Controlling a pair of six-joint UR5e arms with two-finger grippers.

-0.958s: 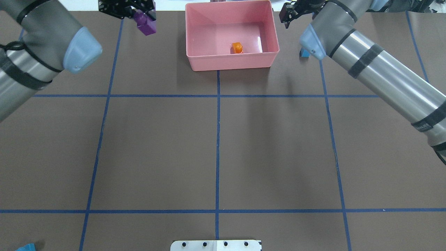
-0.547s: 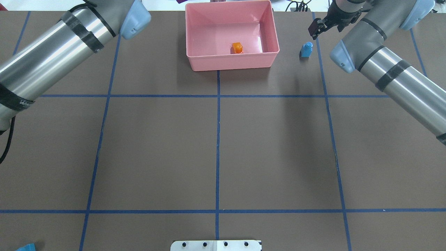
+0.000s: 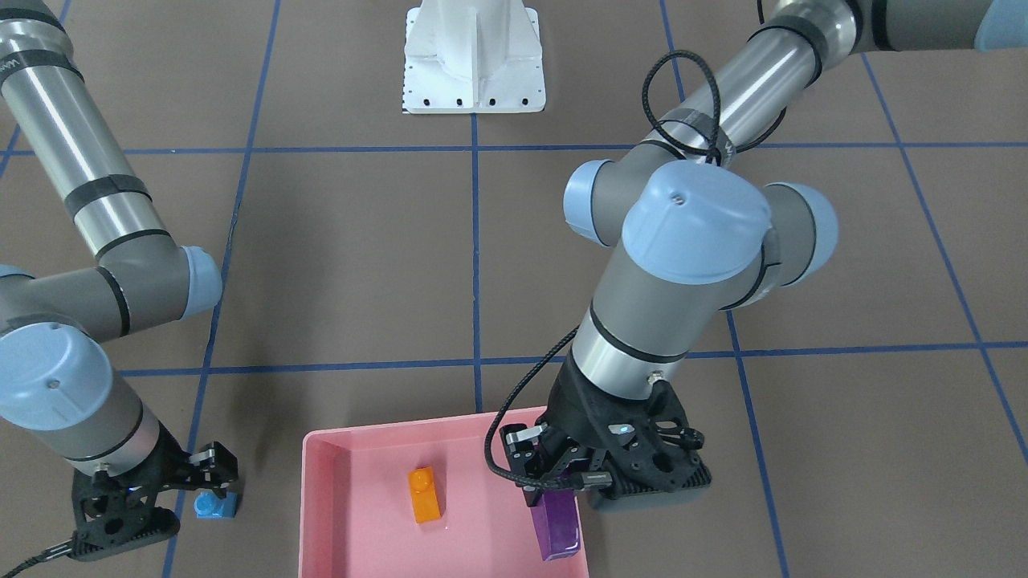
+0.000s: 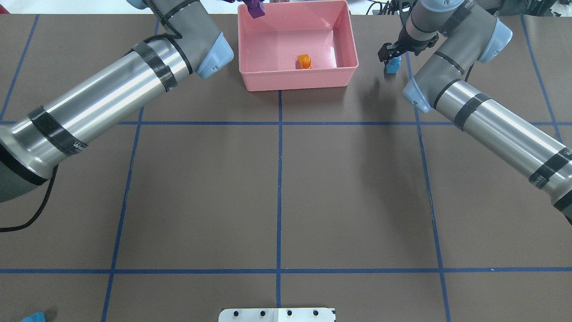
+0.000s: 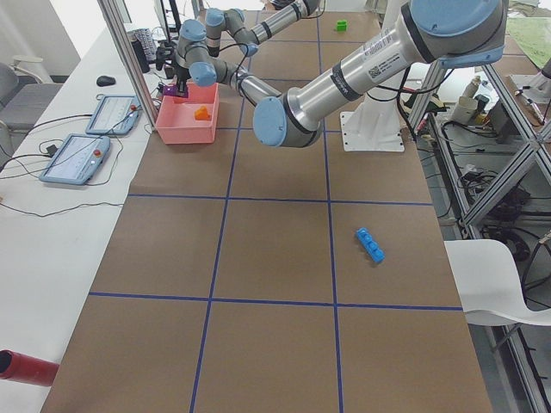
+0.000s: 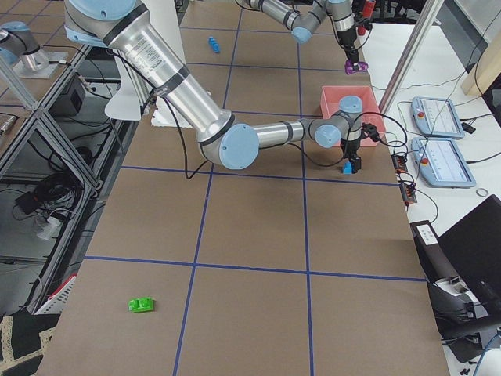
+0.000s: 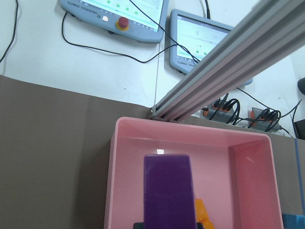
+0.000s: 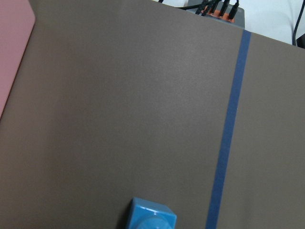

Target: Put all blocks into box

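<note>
My left gripper [image 3: 554, 491] is shut on the purple brick [image 3: 556, 526] and holds it above the pink box [image 3: 321, 482], near one corner. The brick is at the bottom middle of the left wrist view [image 7: 169, 191] and shows at the box's far left edge overhead [image 4: 255, 8]. The orange brick [image 4: 304, 61] lies inside the box [image 4: 295, 82]. My right gripper [image 3: 193, 496] is open, close over the small blue brick [image 3: 215, 506], which stands on the table right of the box [image 4: 393, 67]. The long blue brick [image 5: 370, 244] and the green brick [image 6: 142, 304] lie far off on the table.
The white robot pedestal [image 3: 474, 56] stands at the table's near edge. Control tablets [image 7: 114, 14] and an aluminium frame post [image 7: 228, 62] are just beyond the box. Blue tape lines cross the brown table.
My left arm has swung right, carrying the purple brick from left of the box to over its far left corner. My right gripper has come down close to the small blue brick.
</note>
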